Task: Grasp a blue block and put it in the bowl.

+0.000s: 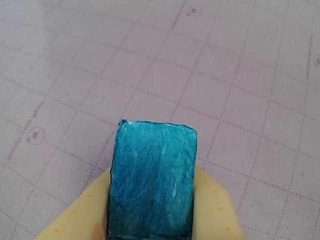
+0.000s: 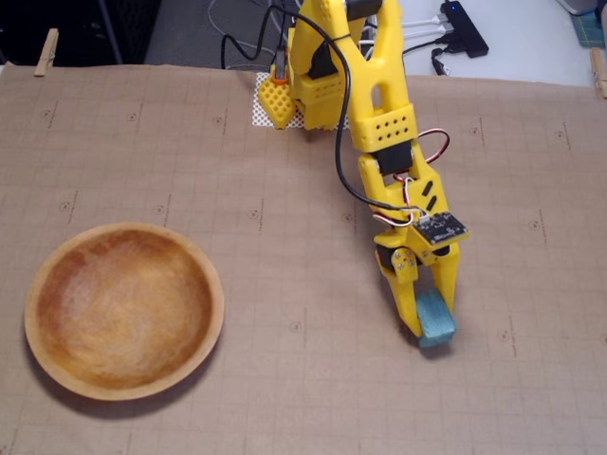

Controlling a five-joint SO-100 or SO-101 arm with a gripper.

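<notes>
The blue block (image 2: pixel 437 318) sits between the fingers of my yellow gripper (image 2: pixel 430 327), right of centre on the mat in the fixed view. The gripper is shut on it. In the wrist view the block (image 1: pixel 152 175) fills the lower middle, with a yellow finger (image 1: pixel 75 215) on each side of it. I cannot tell if the block touches the mat. The wooden bowl (image 2: pixel 123 308) stands empty at the lower left of the fixed view, well to the left of the gripper. It is out of the wrist view.
A brown gridded mat (image 2: pixel 285 218) covers the table. The arm's yellow base (image 2: pixel 327 76) stands at the back centre with cables behind it. A black hub (image 2: pixel 465 24) lies at the back right. Clothespins (image 2: pixel 45 52) clip the mat's far corners.
</notes>
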